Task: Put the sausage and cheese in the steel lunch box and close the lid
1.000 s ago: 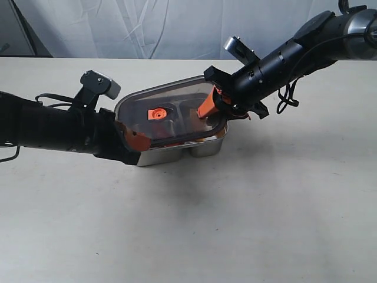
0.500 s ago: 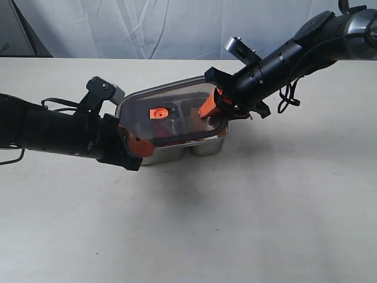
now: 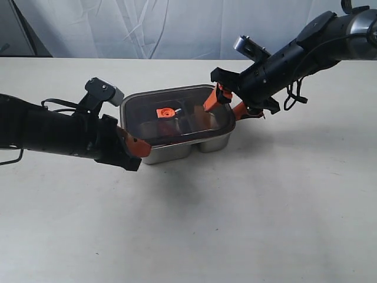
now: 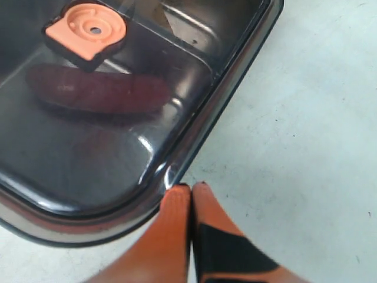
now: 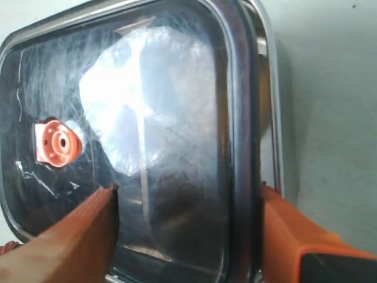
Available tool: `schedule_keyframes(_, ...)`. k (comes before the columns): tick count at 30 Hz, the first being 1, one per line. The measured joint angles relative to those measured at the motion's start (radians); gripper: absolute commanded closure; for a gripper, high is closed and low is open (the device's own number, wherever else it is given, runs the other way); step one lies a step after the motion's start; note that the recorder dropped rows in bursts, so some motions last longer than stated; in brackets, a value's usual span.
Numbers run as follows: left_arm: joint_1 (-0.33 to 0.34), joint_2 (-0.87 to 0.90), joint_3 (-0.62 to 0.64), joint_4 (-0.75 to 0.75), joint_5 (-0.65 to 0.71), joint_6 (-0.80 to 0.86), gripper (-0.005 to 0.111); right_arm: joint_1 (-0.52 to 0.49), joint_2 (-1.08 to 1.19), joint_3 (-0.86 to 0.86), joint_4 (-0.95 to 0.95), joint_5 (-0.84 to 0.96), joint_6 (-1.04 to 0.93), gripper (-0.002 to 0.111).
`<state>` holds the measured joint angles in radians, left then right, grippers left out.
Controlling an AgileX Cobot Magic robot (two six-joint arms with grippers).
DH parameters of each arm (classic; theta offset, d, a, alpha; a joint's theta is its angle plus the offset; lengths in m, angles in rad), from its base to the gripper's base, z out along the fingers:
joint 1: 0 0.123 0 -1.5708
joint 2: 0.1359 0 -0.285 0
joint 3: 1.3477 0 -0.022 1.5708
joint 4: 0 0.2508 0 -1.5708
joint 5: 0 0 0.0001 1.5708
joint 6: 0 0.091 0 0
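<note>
The steel lunch box (image 3: 194, 143) stands mid-table with the dark lid (image 3: 188, 121) lying flat on it, orange tab (image 3: 166, 112) up. Through the lid the red sausage (image 4: 97, 91) shows beside the tab (image 4: 85, 29). I can make out a tan block, likely the cheese, under the dark lid. My left gripper (image 3: 139, 147) is shut and empty, its tips (image 4: 191, 190) at the lid's (image 4: 118, 153) front-left corner rim. My right gripper (image 3: 225, 104) is open over the box's right end. One finger (image 5: 82, 233) is above the lid (image 5: 147, 130), the other (image 5: 291, 236) outside the steel rim (image 5: 272, 118).
The box stands on a pale table (image 3: 265, 206). A white curtain (image 3: 177, 29) hangs behind the table's far edge. Both dark arms reach in low from the left and right sides toward the box.
The lid, tilted up at its right end a second ago, now lies flat on the box. My right gripper has opened off it and drawn slightly right. The left gripper shifted slightly at the corner.
</note>
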<state>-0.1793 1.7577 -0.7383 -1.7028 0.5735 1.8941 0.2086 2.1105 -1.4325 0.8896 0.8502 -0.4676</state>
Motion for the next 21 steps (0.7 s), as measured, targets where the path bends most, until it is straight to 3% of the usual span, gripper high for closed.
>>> schedule_keyframes(10, 0.0, 0.0, 0.0, 0.0, -0.004, 0.0, 0.107, 0.0, -0.092, 0.0, -0.042, -0.026, 0.0, 0.046)
schedule_keyframes(21, 0.0, 0.0, 0.0, 0.0, 0.014, -0.004, 0.107, -0.003, -0.112, 0.0, -0.249, -0.032, 0.123, 0.046)
